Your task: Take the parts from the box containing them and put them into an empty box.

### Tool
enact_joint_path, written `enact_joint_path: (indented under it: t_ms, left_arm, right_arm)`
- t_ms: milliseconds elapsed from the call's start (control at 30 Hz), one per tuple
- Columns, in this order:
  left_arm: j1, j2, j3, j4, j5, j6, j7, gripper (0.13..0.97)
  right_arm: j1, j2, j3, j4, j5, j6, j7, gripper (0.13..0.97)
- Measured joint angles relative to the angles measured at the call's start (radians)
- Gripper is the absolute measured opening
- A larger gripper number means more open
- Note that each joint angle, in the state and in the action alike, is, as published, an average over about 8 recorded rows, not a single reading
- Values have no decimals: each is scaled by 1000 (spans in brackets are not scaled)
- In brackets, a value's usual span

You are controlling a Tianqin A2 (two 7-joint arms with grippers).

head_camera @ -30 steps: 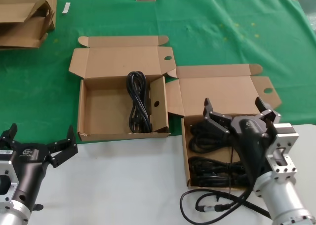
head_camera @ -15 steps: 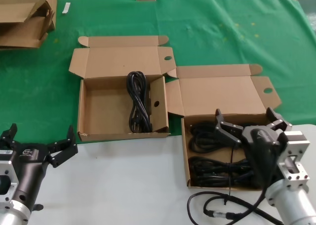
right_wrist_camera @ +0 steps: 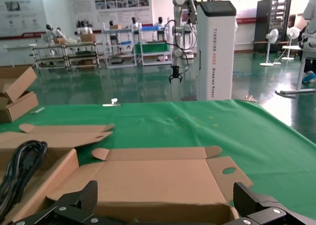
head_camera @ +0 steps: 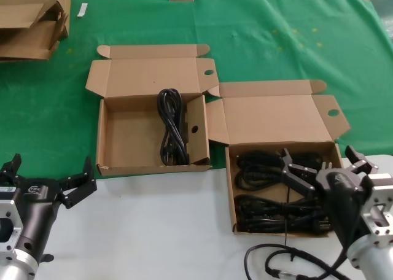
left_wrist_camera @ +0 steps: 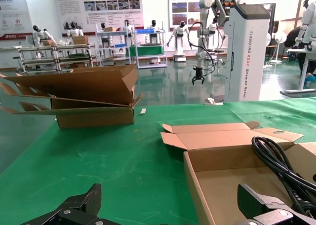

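The right hand [head_camera: 324,167] is hanging with its fingers spread wide and holding nothing, above the near right part of the box containing the power cords [head_camera: 270,185]. To do this pick well, it should be dropping over the middle of one wound bundle (not straddling two). The arm is reaching in from the near right, wrist angled down. One cord [head_camera: 170,125] is lying in the receiving box [head_camera: 126,132]. The left hand [head_camera: 48,177], also spread, is waiting off to the side.

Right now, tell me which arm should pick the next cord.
Right. The right hand hangs open over the full box, above the cords. The left hand waits open off to the side, near the other box.
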Motion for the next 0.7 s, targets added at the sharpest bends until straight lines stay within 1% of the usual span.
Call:
enact_joint_path:
  t_ms: [700]
  left_arm:
    - [0,0,0,0,0,0,0,966]
  right_arm:
    - [-103,-16,170,44,133,-138,-217,966]
